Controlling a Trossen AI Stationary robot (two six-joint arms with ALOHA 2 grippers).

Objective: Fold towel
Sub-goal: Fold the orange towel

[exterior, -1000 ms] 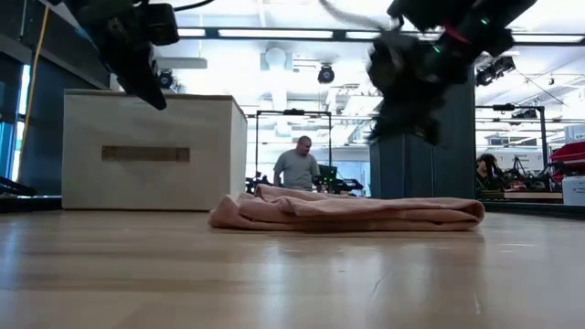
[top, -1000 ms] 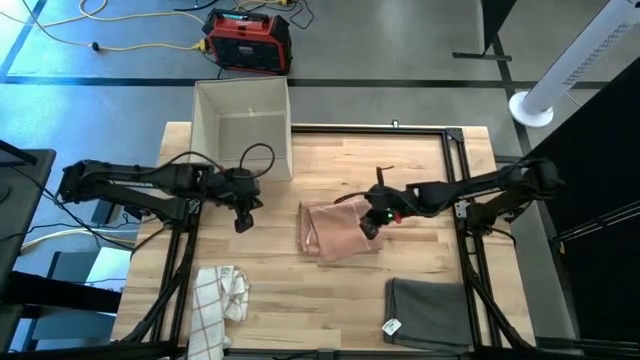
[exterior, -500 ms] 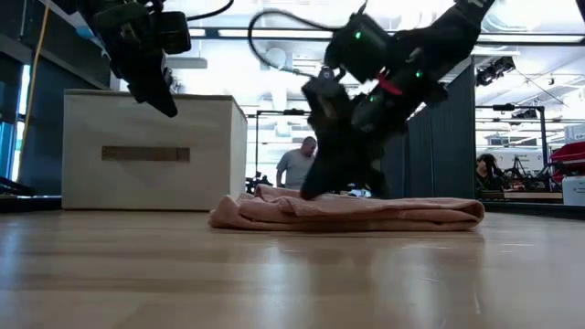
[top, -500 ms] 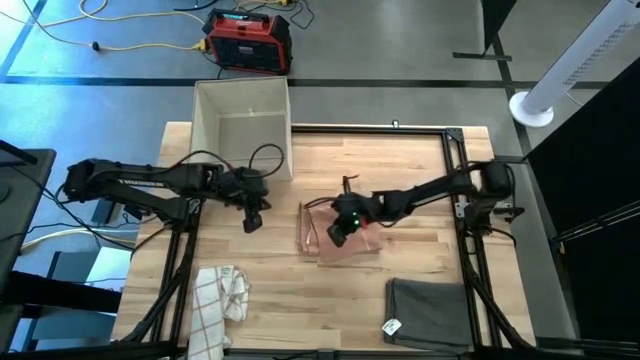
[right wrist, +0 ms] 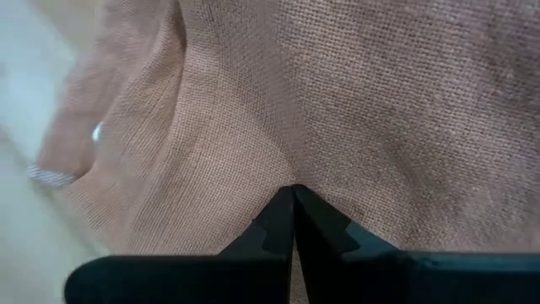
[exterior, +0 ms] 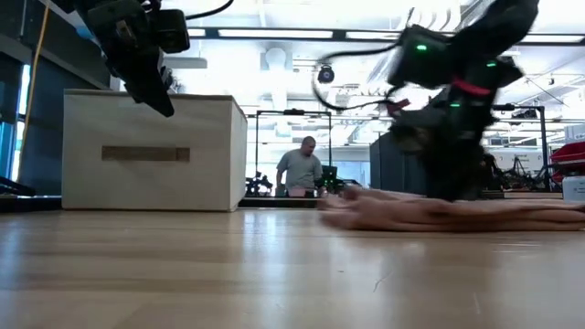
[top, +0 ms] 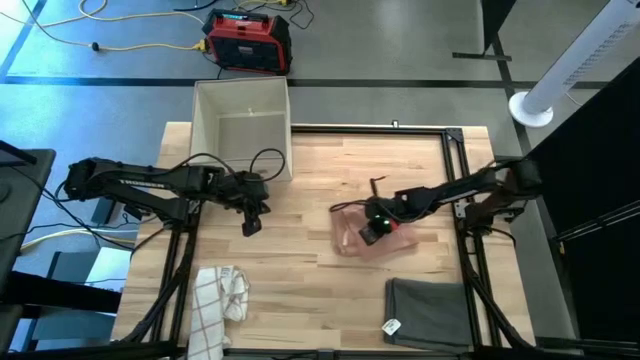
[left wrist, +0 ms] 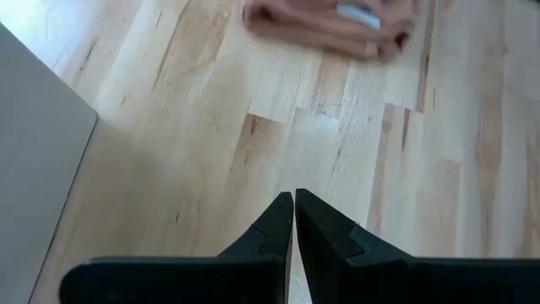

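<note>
Right of centre in high view: pink towel [top: 362, 232] lies bunched, partly folded, not yet flat or neat. Right gripper [top: 372, 230] presses on it, fingers together. Left gripper [top: 250, 226] hovers centre-left, fingers together, empty.

Pink towel [right wrist: 363, 101]: woven cloth, fine visible weave, matt, soft creases. Counter [top: 400, 170]: light wooden planks, visible grain, smooth with slight sheen in the low view. Left claw [left wrist: 294, 228] and right claw [right wrist: 294, 221]: dark matt plastic fingers, smooth, pressed together. Box [top: 243, 128]: pale, flat, matt walls. Grey cloth [top: 430, 312]: matt, smooth. Checked cloth [top: 220, 295]: white fabric, crumpled. Counter frame [top: 455, 150]: black metal.
</note>
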